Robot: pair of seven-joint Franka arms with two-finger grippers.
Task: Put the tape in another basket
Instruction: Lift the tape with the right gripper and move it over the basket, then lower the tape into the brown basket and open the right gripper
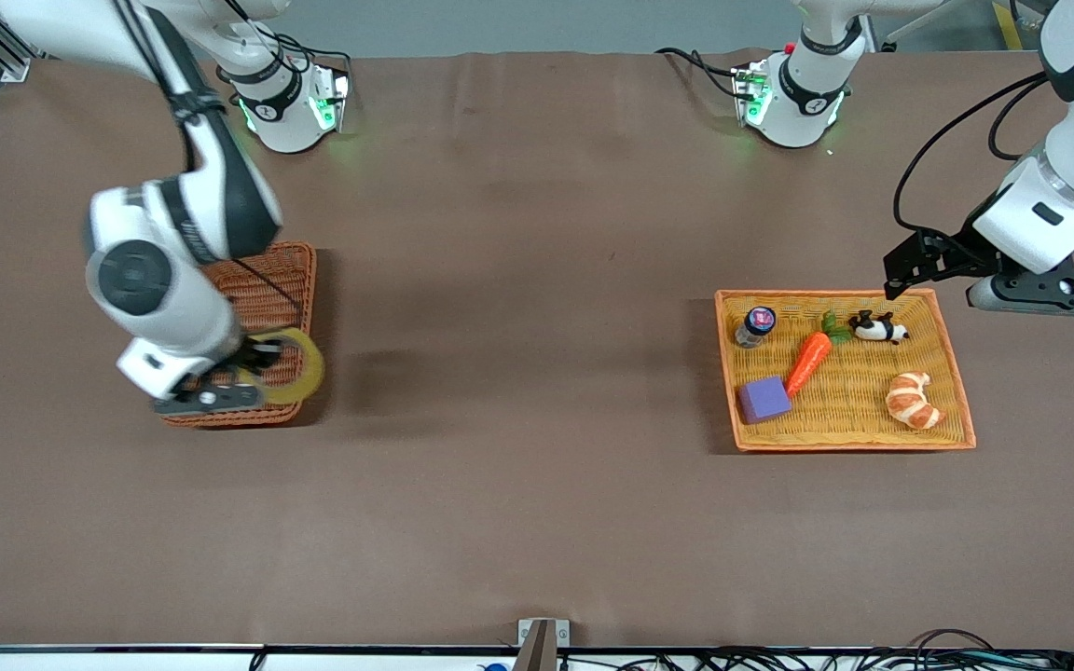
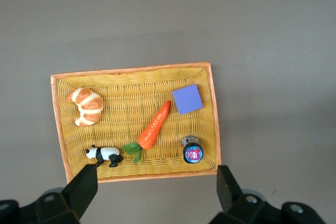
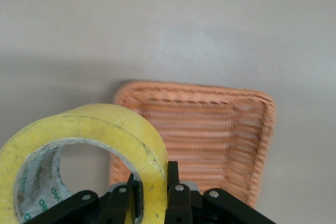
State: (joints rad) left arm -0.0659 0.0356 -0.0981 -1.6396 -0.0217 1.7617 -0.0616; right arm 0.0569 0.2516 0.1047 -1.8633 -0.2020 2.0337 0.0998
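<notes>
My right gripper (image 1: 253, 368) is shut on the wall of the yellowish tape roll (image 1: 299, 368) and holds it up over the reddish-brown wicker basket (image 1: 267, 280), at the basket's end nearer the front camera. In the right wrist view the tape (image 3: 100, 129) is clamped between the fingers (image 3: 176, 182), with the basket (image 3: 210, 135) below. My left gripper (image 1: 901, 270) is open and empty, waiting above the table beside the orange-yellow tray (image 1: 952, 373); its fingertips (image 2: 84, 190) frame that tray's rim (image 2: 212, 108).
The orange-yellow tray holds a croissant (image 1: 912, 399), a carrot (image 1: 809, 362), a toy panda (image 1: 877, 327), a purple block (image 1: 764, 399) and a small jar (image 1: 756, 325). Brown table between the two baskets.
</notes>
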